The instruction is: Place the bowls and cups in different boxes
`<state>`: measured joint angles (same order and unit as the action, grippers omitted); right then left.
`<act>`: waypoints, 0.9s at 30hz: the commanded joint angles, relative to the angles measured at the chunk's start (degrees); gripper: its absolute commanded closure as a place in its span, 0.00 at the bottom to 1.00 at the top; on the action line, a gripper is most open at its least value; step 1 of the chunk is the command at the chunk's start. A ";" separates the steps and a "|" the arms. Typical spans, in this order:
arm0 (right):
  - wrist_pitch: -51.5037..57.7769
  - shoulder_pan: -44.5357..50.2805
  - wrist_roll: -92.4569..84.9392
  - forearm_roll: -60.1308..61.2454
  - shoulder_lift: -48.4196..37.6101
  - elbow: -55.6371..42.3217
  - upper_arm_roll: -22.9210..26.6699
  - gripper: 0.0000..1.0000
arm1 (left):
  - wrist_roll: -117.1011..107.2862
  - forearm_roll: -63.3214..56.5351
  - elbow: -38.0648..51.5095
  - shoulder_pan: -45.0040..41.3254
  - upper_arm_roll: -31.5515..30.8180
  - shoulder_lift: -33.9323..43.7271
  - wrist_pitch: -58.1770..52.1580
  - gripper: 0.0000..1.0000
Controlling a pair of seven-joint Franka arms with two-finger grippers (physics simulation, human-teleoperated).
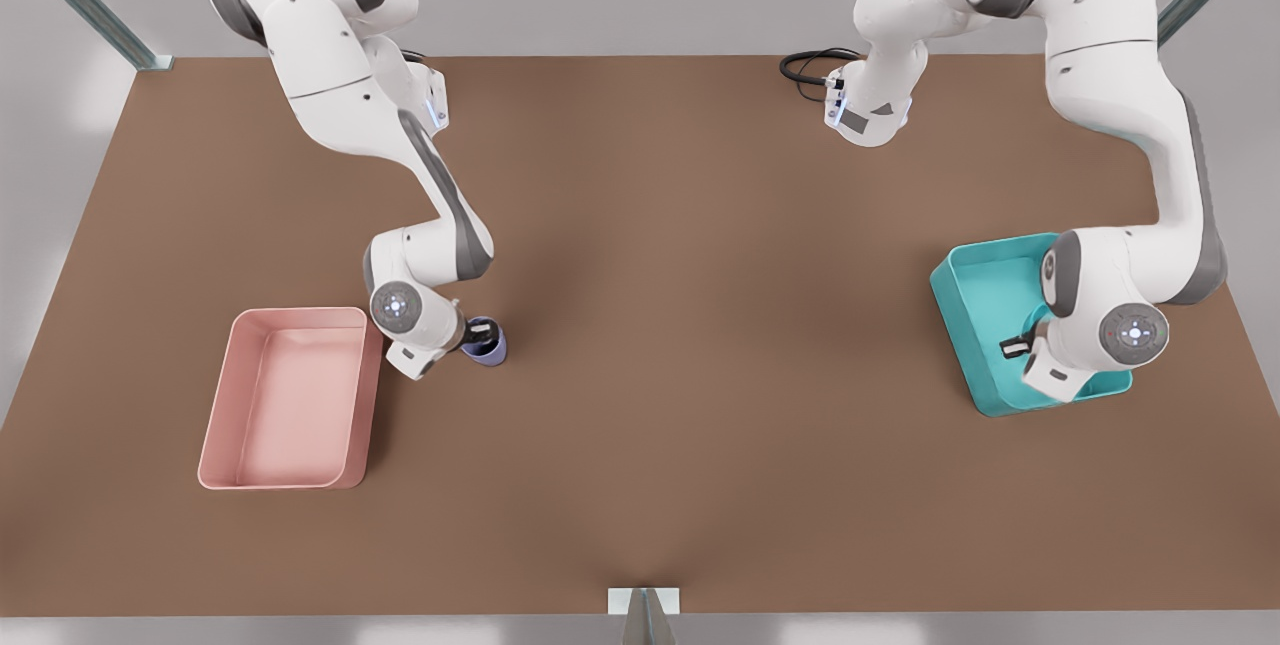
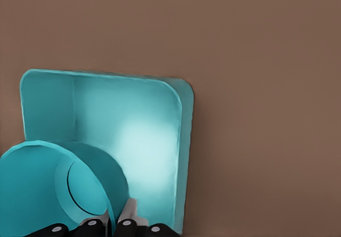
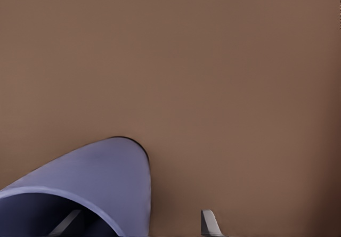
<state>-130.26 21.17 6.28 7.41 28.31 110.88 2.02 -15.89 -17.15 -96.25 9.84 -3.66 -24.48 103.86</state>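
Front view: pink box (image 1: 290, 400) sits just beside lavender cup (image 1: 487, 341).

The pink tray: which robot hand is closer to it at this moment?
The right hand. It straddles the rim of the lavender cup, just beside the pink tray. The left hand is far across the table, gripping the teal bowl over the teal tray.

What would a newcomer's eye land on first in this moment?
The two bright trays stand out on the brown table: the pink tray at the front view's left, the teal tray at its right. The left gripper holds the teal bowl over the teal tray, while the right gripper straddles the lavender cup beside the pink tray.
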 commanded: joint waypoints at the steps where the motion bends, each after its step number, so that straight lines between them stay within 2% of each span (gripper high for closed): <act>1: -0.70 -0.17 2.34 0.32 0.34 -0.05 0.00 0.29 | -0.02 -0.96 -1.83 2.11 0.06 0.05 2.75 0.79; 2: -0.96 -0.34 2.08 0.32 0.35 -0.05 0.00 0.34 | 0.16 -0.78 -4.63 2.03 0.32 0.05 5.37 0.79; 3: -1.05 -0.34 1.55 0.32 0.52 -0.05 0.00 0.45 | 0.16 -0.43 -8.59 1.85 0.93 -0.13 11.52 0.79; 5: -0.96 -0.34 1.37 0.23 1.22 -0.75 0.00 0.72 | 0.16 -0.43 -10.88 2.38 2.25 -1.53 15.31 0.79; 6: -0.78 -0.34 1.46 0.23 1.22 -1.01 0.00 0.79 | 0.07 -0.43 -10.97 2.64 2.34 -2.67 15.93 0.79; 10: 2.11 -0.96 1.20 0.23 -0.09 -2.77 0.09 0.79 | 0.07 -0.43 -10.89 2.73 2.78 -4.96 16.99 0.79; 13: 18.36 -7.19 -5.39 1.46 -1.15 -19.28 0.09 0.79 | 0.16 -0.43 -10.89 2.73 2.78 -5.75 16.90 0.79; 14: 18.90 -9.74 -8.56 1.38 -1.15 -22.81 0.18 0.79 | 0.25 -0.52 -10.89 2.73 2.78 -6.10 16.81 0.57; 15: 18.90 -11.67 -9.17 1.38 -1.41 -25.18 0.35 0.79 | 0.42 -0.69 -10.89 2.73 2.78 -6.01 16.73 0.06; 16: 20.30 -14.22 -10.22 0.41 -1.94 -27.02 0.62 0.79 | 1.21 -0.69 -10.71 2.73 2.78 -5.58 15.76 0.00; 18: 22.32 -19.15 -17.87 -0.12 -3.17 -27.64 1.23 0.79 | 1.30 -0.61 -10.27 2.38 2.78 -1.80 9.00 0.00; 21: 24.18 -22.93 -19.02 -5.39 -3.08 -27.65 2.02 0.79 | 11.85 3.08 -6.41 2.20 2.78 8.48 -8.04 0.00; 23: 24.18 -24.78 -19.02 -7.68 -0.89 -27.12 2.02 0.79 | 11.94 12.39 4.93 0.01 1.82 9.45 -20.80 0.00; 25: 24.18 -26.18 -18.93 -6.97 2.98 -26.85 1.93 0.79 | 11.85 14.69 12.58 -2.36 -1.43 11.38 -24.76 0.00; 27: 21.54 -27.06 -18.76 -6.54 6.76 -27.47 1.93 0.79 | 11.85 16.44 14.25 -5.09 -2.05 14.29 -24.93 0.00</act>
<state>-108.99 -5.63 -3.76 1.71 34.04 83.59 3.97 -10.14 -4.17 -82.91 5.07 -5.32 -11.23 91.00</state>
